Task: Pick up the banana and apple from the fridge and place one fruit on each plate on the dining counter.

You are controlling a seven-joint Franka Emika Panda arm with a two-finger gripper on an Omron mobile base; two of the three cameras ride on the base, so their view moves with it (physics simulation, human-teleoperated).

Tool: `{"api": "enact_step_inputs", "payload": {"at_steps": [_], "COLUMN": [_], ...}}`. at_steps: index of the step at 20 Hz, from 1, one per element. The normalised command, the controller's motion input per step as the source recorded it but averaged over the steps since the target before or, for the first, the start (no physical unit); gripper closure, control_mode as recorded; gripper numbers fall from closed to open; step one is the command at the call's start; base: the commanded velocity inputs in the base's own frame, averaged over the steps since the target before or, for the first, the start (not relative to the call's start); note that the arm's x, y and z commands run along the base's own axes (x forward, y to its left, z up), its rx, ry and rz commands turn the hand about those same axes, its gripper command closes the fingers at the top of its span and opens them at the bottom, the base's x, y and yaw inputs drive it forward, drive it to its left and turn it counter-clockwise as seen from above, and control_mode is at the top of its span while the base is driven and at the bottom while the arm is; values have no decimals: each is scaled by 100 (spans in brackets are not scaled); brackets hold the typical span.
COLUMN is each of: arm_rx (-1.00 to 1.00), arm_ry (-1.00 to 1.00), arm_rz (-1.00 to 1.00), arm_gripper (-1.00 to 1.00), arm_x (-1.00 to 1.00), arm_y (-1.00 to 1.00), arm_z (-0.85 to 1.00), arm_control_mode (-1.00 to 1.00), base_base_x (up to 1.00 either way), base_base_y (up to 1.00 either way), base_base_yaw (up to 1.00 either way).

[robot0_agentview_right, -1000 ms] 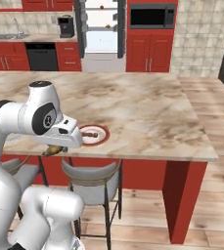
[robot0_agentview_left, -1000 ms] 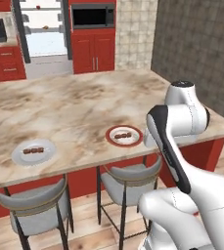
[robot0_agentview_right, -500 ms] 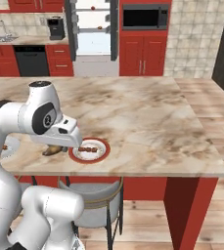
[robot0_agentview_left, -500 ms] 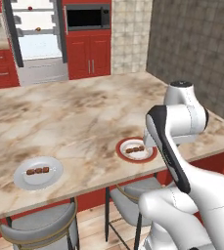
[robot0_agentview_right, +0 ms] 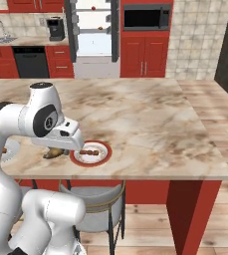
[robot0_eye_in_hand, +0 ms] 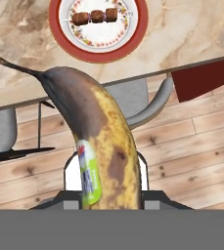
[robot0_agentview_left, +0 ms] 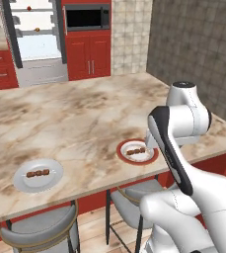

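While my pincer [robot0_eye_in_hand: 103, 202] grips the banana [robot0_eye_in_hand: 91, 141], I should carry it over the red-rimmed plate [robot0_eye_in_hand: 98, 30] on the counter [robot0_agentview_left: 85, 113] and lower gently beside the skewer.

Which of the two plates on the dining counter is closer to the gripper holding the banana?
The red-rimmed plate, beside the gripper that holds the banana. The plain pale plate lies farther left along the dining counter.

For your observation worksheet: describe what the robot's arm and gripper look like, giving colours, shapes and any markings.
The arm is glossy white, built of rounded, bulging segments. Dark grey bands and round dark caps mark its joints, with a long dark strip along one link. The gripper is a boxy white block; no cables, logos or lettering can be seen.
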Motion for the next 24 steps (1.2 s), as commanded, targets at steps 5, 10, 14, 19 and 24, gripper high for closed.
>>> {"api": "enact_step_inputs", "payload": {"at_steps": [5,10,14,19,24], "arm_rx": [0,0,0,0,0], "arm_ry": [0,4,5,4,14], "arm_rz": [0,0,0,-11,-43], "arm_gripper": [100,100,100,100,100], "arm_x": [0,31,79,85,75], "arm_y": [0,0,0,0,0], "arm_z": [0,0,-1,-11,-37], "arm_control_mode": [100,-100,-100,-100,-100], "base_base_x": [34,11,0,0,0], "base_base_y": [0,0,0,0,0], "base_base_yaw": [0,0,0,0,0]}}
